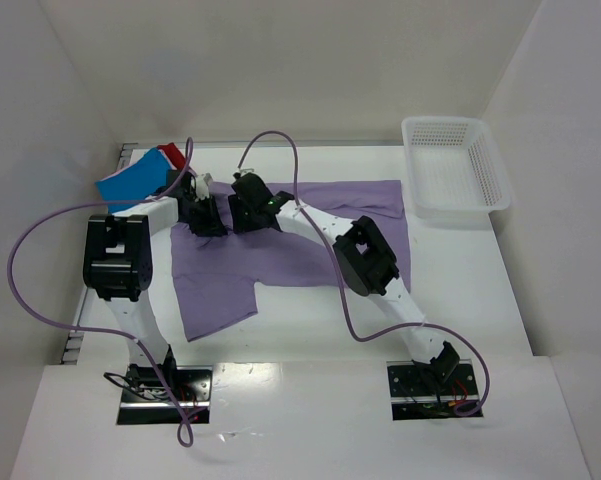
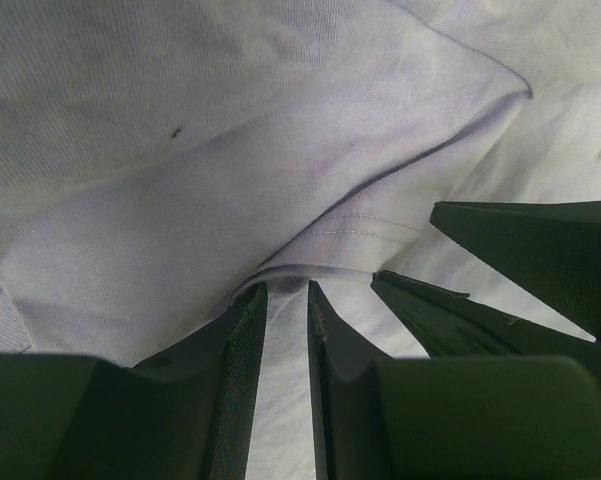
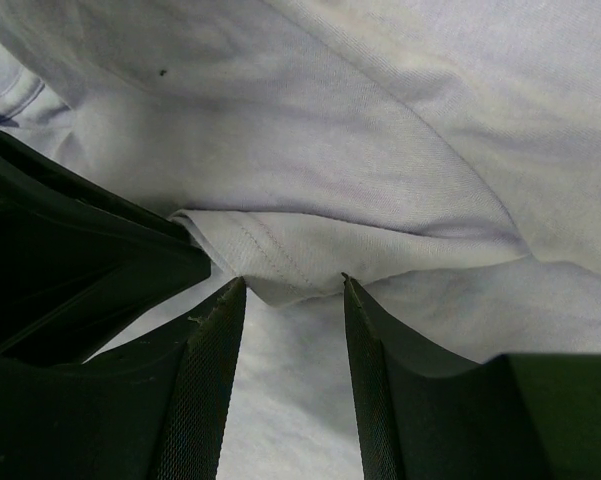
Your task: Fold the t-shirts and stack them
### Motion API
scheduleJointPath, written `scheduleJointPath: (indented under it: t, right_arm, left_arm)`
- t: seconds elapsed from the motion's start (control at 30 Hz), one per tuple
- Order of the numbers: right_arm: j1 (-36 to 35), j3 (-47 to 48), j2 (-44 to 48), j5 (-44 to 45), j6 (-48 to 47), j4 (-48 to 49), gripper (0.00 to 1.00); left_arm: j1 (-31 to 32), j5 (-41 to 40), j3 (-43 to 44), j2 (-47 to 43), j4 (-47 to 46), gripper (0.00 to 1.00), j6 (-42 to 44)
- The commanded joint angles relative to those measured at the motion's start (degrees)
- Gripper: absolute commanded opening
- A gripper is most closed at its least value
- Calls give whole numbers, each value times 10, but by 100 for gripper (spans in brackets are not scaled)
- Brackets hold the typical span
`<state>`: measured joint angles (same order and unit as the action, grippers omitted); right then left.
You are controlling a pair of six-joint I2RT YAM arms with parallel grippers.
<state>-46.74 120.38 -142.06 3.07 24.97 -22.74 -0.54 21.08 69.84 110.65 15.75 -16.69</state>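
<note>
The lavender t-shirt (image 1: 300,255) lies spread flat on the table. Both grippers sit side by side at its far left part. My left gripper (image 1: 208,210) (image 2: 285,288) has its jaws close together on a fold of the shirt's stitched hem (image 2: 365,225). My right gripper (image 1: 248,212) (image 3: 292,282) is open, with the hem edge (image 3: 270,260) lying across its fingertips. The folded blue shirt (image 1: 130,182) and the red one (image 1: 172,155) lie at the far left. No pink shirt shows.
A white mesh basket (image 1: 500,190) stands at the far right. Purple cables loop over the left side and the table's middle. White walls enclose the table. In each wrist view the other gripper's dark fingers (image 2: 520,250) (image 3: 80,250) are close by.
</note>
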Motion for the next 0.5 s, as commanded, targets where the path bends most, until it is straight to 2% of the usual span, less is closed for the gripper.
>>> scheduleJointPath:
  t: [0.0,0.13,0.27,0.37,0.47]
  right_arm:
    - [-6,-5,19,12,-16,15,50]
    - [-18,8,2,32,-26,9,50]
    - [-18,14,-5,44,-26,9,32]
    - [-18,19,-10,49,-26,9,26]
    - [-18,19,-16,55,-32,9,7]
  left_arm:
    - [1,-11,-9,18,1,31,9]
    - [1,-11,-9,18,1,31,9]
    - [1,-11,-9,18,1,31,9]
    - [1,-11,-9,18,1,31,9]
    - [1,-11,-9,18,1,31,9]
